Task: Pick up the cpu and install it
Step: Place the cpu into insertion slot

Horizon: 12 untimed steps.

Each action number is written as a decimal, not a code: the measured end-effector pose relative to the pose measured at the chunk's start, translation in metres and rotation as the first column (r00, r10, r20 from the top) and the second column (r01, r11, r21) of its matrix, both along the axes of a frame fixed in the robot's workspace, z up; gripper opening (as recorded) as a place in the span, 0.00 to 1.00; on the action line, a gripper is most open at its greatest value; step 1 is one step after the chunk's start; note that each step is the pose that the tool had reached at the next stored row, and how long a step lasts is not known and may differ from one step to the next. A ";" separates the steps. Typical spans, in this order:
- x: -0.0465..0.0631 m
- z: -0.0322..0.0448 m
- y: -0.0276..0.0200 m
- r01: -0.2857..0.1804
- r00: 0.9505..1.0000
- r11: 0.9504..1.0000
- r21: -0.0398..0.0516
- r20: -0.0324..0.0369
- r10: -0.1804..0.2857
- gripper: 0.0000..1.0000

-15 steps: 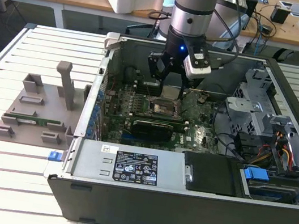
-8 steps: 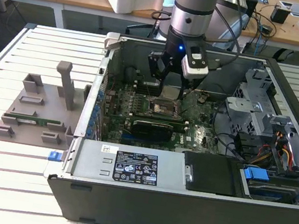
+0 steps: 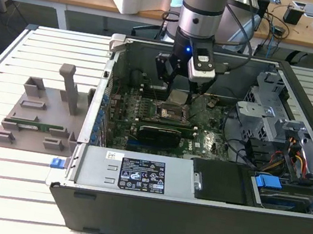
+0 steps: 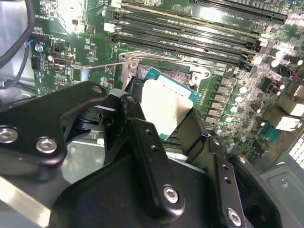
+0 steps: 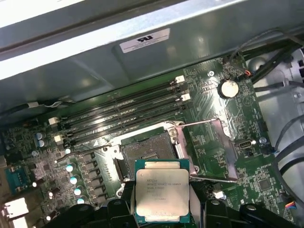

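Silver-topped cpu (image 5: 161, 195) is clamped flat in my gripper (image 5: 162, 211), a black finger (image 4: 142, 137) pressed on each of two opposite edges. I see it held above the motherboard (image 5: 216, 102), not yet seated; in the first wrist view it overlaps one edge of the black socket (image 5: 146, 154), which lies bare, its metal frame (image 5: 209, 147) swung open to one side; memory slots (image 5: 123, 114) run along the socket's other side; in the exterior view the arm (image 3: 201, 10) reaches down into the open case (image 3: 187, 218).
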<state>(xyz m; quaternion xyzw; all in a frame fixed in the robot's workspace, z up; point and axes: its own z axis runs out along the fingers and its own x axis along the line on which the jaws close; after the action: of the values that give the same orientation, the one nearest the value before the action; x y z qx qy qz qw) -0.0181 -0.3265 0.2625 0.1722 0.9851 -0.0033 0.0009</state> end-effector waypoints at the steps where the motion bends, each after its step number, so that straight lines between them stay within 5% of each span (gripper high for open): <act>1: 0.000 0.0000 0.0000 0.008 1.000 1.000 0.000 0.000 -0.008 0.54; 7: 0.000 -0.0002 0.0000 0.068 0.998 0.998 -0.003 0.000 -0.068 0.54; 12: 0.000 -0.0003 0.0000 0.137 0.991 0.991 -0.005 0.000 -0.137 0.54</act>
<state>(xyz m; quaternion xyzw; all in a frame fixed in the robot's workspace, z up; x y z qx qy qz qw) -0.0181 -0.3265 0.2622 0.2392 0.9709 -0.0059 0.0011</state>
